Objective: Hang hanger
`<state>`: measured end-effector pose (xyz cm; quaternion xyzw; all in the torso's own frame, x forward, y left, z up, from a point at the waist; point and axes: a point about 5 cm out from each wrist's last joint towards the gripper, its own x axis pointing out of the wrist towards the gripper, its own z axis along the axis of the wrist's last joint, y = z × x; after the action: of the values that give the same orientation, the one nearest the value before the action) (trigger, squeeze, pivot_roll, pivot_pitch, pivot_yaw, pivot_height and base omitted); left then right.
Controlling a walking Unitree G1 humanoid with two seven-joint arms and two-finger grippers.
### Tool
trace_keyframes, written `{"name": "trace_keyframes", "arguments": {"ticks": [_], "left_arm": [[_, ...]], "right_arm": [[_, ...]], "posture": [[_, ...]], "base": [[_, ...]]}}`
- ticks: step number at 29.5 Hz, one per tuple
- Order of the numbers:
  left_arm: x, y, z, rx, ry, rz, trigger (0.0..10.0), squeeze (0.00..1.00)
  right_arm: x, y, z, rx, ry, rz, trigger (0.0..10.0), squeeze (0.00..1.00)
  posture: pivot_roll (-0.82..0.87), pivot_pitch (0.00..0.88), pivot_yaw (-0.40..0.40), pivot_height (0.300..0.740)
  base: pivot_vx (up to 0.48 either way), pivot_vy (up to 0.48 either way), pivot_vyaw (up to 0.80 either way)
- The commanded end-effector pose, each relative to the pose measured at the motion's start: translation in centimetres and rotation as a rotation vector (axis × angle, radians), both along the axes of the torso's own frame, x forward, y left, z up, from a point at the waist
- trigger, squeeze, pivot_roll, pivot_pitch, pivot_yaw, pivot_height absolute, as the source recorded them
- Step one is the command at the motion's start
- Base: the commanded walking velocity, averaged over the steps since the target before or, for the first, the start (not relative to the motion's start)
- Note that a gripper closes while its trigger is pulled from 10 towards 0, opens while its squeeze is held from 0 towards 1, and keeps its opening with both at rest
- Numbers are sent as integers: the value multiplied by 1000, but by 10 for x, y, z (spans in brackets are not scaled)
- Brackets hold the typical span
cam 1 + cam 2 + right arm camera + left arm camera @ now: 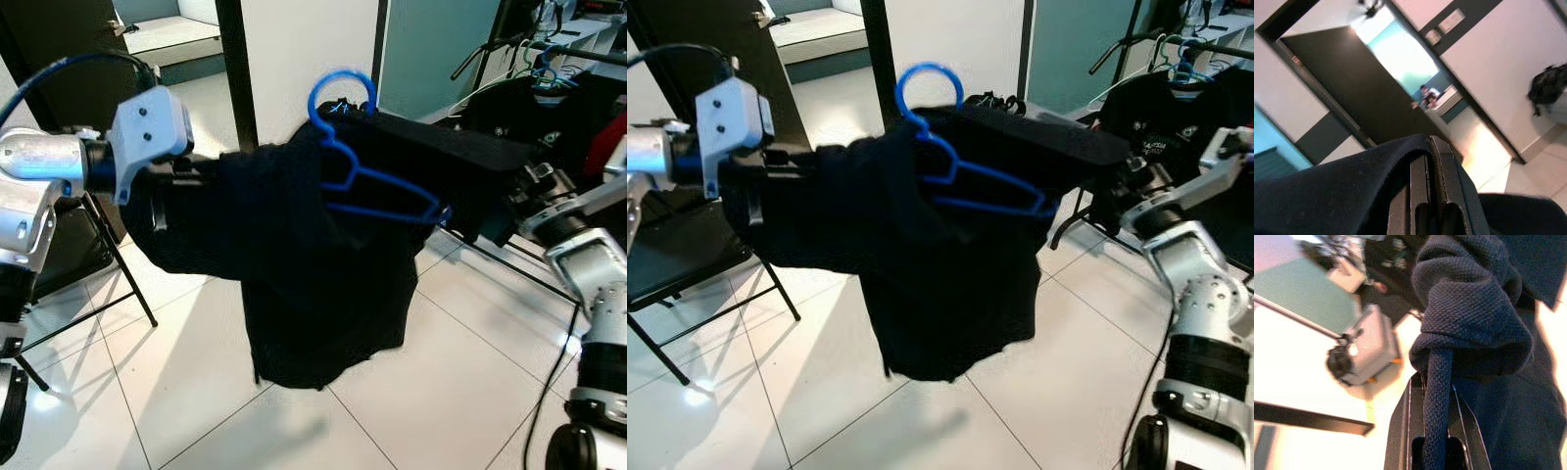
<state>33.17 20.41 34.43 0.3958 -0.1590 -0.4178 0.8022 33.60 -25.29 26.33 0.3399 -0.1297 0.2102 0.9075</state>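
A blue plastic hanger sits inside a black garment, its hook sticking up above the cloth. I hold the garment stretched in the air between both arms. My left gripper is shut on a bunched fold of the dark cloth at the garment's left end. My right gripper is shut on the garment's right end, with fabric draped over its fingers. The garment's lower part hangs free above the tiled floor.
A clothes rack with dark garments on hangers stands at the back right. A black folding chair is at my left. A dark pillar and doorway lie behind. People are far off in the right wrist view.
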Motion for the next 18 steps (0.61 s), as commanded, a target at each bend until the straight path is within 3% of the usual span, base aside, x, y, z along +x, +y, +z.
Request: {"name": "trace_keyframes", "arguments": {"ticks": [1, 10, 13, 18], "left_arm": [[1, 4, 9, -48, -30, 34, 10000, 0], [7, -4, 6, -58, -45, 96, 10000, 0], [11, -4, -1, 12, -42, 150, 10000, 0], [14, -1, -9, 55, -20, 208, 10000, 0]], "right_arm": [[-1, 6, 0, -20, -4, 27, 0, 0], [-1, 27, -9, -42, 22, 88, 0, 0], [1, 30, -8, -36, 26, 88, 0, 0], [4, 28, -3, -12, 12, 64, 0, 0]], "posture": [[-20, 28, 19, 740], [-26, 35, 19, 740], [-24, 36, 20, 740], [-22, 36, 21, 740]], "base": [[0, 0, 0], [0, 0, 0], [0, 0, 0], [0, 0, 0]]}}
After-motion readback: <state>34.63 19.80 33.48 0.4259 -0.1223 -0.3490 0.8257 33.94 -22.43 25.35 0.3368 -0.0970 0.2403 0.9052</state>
